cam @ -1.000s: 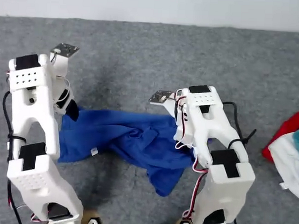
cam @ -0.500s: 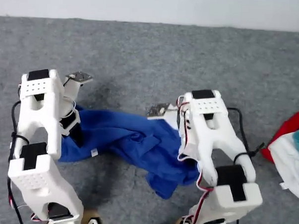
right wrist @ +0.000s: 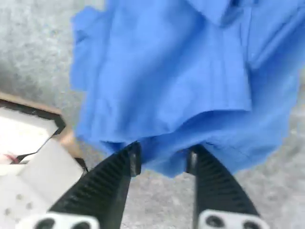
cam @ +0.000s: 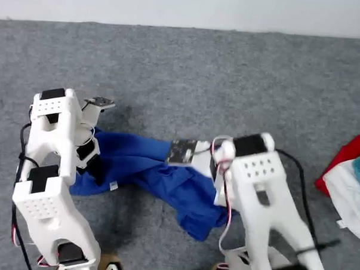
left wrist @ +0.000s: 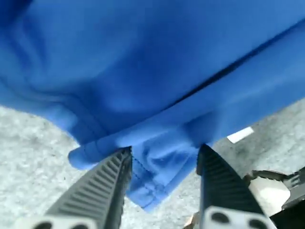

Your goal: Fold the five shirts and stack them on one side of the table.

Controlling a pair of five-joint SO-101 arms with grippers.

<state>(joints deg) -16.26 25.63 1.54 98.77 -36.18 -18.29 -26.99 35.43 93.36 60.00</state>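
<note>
A crumpled blue shirt (cam: 144, 161) lies across the near middle of the grey table, stretched between my two arms. My left gripper (cam: 94, 165) sits at the shirt's left end. In the left wrist view a folded hem of the blue shirt (left wrist: 143, 71) is bunched between the fingers of my left gripper (left wrist: 162, 162), which is part open. My right gripper (cam: 217, 185) is at the shirt's right end, mostly hidden under its own arm. The right wrist view shows the blue shirt (right wrist: 167, 86) at my right gripper (right wrist: 162, 160), which is opening at its edge.
A pile of shirts (cam: 350, 178) in red, teal and white lies at the table's right edge. The far half of the grey table (cam: 189, 69) is bare up to the white wall. Both arm bases stand at the near edge.
Both arms have drawn back toward the near edge, the left one also shifting right. The blue shirt lies much as it did before.
</note>
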